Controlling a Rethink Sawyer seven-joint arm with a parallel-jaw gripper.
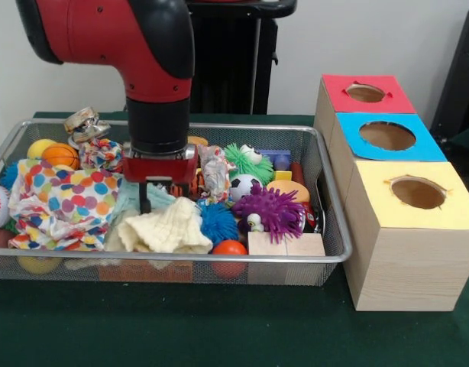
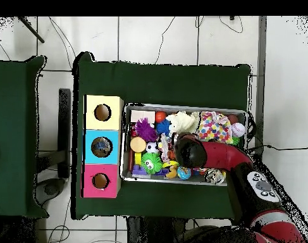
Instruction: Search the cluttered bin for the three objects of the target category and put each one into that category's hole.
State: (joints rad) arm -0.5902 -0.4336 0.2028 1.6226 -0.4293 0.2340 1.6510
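Front view: the red and black gripper (image 1: 160, 191) hangs low inside the silver wire-mesh bin (image 1: 326, 252), over the middle of the clutter. One dark finger (image 1: 145, 197) reaches down to the pale teal cloth (image 1: 135, 200); whether it touches cannot be told. A second finger is not clear, so the spread of the jaws and whether anything is held cannot be told. The target category is not stated. The cream knitted cloth (image 1: 169, 228) lies just in front of the gripper, and the polka-dot cloth (image 1: 59, 202) lies to the picture's left. The wooden box with red, blue and yellow holed tops (image 1: 406, 252) stands just beside the bin, to the picture's right.

Overhead view: the arm's wrist (image 2: 189, 150) covers the gripper over the bin's centre. The holed box (image 2: 103, 146) lies to the picture's left, so any carry would likely run that way across the bin's short wall.
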